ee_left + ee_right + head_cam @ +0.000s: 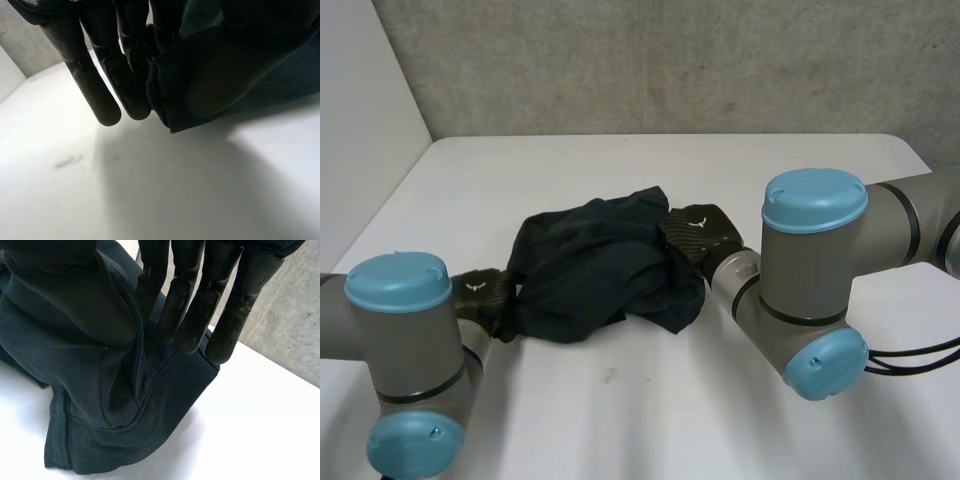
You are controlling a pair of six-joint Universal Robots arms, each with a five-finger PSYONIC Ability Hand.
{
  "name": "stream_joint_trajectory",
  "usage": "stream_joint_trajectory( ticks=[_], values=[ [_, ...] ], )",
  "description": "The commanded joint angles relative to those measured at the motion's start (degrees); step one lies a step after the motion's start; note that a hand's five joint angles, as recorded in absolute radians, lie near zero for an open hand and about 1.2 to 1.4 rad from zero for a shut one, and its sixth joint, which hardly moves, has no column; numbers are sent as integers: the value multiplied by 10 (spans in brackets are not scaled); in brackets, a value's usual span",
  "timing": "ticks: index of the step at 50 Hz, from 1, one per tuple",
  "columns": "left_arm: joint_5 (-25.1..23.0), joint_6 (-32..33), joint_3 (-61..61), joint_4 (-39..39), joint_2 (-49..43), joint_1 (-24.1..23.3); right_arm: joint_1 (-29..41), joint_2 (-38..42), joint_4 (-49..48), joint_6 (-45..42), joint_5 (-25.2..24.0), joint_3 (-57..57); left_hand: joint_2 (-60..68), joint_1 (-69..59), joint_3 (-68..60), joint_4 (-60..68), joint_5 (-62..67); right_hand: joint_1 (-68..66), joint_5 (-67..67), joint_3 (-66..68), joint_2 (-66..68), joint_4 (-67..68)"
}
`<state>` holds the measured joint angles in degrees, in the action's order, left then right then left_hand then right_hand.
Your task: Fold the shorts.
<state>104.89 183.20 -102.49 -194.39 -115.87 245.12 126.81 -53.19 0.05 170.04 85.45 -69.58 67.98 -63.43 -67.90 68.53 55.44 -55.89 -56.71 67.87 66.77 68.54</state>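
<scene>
Head view: the crumpled dark navy fabric shorts sit bunched up mid-way across the white table. The left hand is at the heap's left edge and the right hand is on its right edge.

Left wrist view: the left hand has its fingers pretty much straight, pinching an edge of the shorts against the thumb, just above the table.

Right wrist view: same deal. The right hand has straight fingers with a fold of the shorts squeezed between them and the thumb. The rest of the cloth droops onto the table below.
</scene>
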Motion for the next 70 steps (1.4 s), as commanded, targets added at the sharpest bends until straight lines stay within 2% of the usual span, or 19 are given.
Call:
stream_joint_trajectory(
  ticks=[1, 2, 6, 10, 13, 20, 26, 30, 37, 47, 50, 53, 54, 55, 57, 61, 64, 65, 70],
  values=[
    [-6, 63, 12, -2, 56, 8, -6, -20, 10, -2, -4, 9, 120, -166, -121, 115, 146, -241, -133, 121, 132, 115],
    [-6, 63, 12, 0, 71, 8, -6, -25, 14, -2, -4, 10, 120, -166, -121, 115, 146, -233, -125, 114, 125, 107],
    [-6, 61, 23, 2, 144, 6, -12, -49, 47, 6, -15, 13, 120, -166, -121, 115, 146, 77, 185, -197, -186, -204],
    [-6, 62, 35, 6, 179, 6, -46, -68, 53, 27, -14, -5, 120, -166, -121, 115, 146, 219, 327, -339, -328, -345],
    [-6, 62, 44, 16, 189, 7, -67, -82, 54, 85, -14, -32, 120, -166, -121, 115, 146, 303, 411, -423, -412, -430],
    [-6, 60, 52, 25, 189, 2, -128, -115, 54, 187, -19, -116, 120, -166, -121, 115, 146, 357, 465, -477, -466, -484],
    [-5, 58, 56, 25, 189, -2, -139, -117, 47, 203, -20, -191, 120, -166, -121, 115, 146, 379, 487, -499, -488, -505],
    [-5, 58, 63, 25, 189, -9, -124, -111, 26, 225, -19, -223, 120, -166, -121, 115, 146, 376, 484, -495, -484, -502],
    [-4, 58, 77, 30, 190, -19, -43, -103, -36, 292, -12, -238, 120, -166, -121, 115, 146, 372, 480, -492, -481, -499],
    [-4, 58, 91, 39, 190, -24, 7, -43, -95, 294, 31, -209, 120, -166, -121, 115, 146, 371, 479, -490, -479, -497],
    [-4, 58, 93, 43, 192, -25, 26, -15, -96, 295, 68, -180, 120, -166, -121, 115, 146, 354, 462, -474, -463, -480],
    [-3, 57, 99, 47, 193, -30, 30, 10, -102, 293, 120, -152, 120, -166, -121, 115, 146, 176, 284, -296, -285, -303],
    [-4, 57, 99, 48, 194, -32, 30, 19, -110, 292, 138, -138, 120, -166, -121, 115, 146, -56, 52, -64, -53, -70],
    [-4, 55, 102, 50, 195, -34, 30, 22, -114, 291, 144, -131, 120, -166, -121, 115, 146, -212, -103, 92, 103, 85],
    [-3, 55, 106, 52, 195, -37, 29, 24, -122, 287, 152, -119, 120, -166, -121, 115, 146, -241, -133, 121, 132, 115],
    [-4, 55, 117, 64, 209, -37, 26, -9, -124, 231, 146, -100, 120, -166, -121, 115, 146, -241, -133, 121, 132, 115],
    [-6, 57, 132, 80, 224, -35, 25, -88, -120, 108, 134, -97, 120, -166, -121, 115, 146, -241, -133, 121, 132, 115],
    [-6, 58, 144, 91, 233, -34, 17, -129, -117, 30, 125, -96, 120, -166, -121, 115, 146, -241, -133, 121, 132, 115],
    [-13, 61, 192, 133, 264, -32, -23, -217, -86, -200, 97, -68, 120, -166, -121, 115, 146, -241, -133, 121, 132, 115]
  ],
)
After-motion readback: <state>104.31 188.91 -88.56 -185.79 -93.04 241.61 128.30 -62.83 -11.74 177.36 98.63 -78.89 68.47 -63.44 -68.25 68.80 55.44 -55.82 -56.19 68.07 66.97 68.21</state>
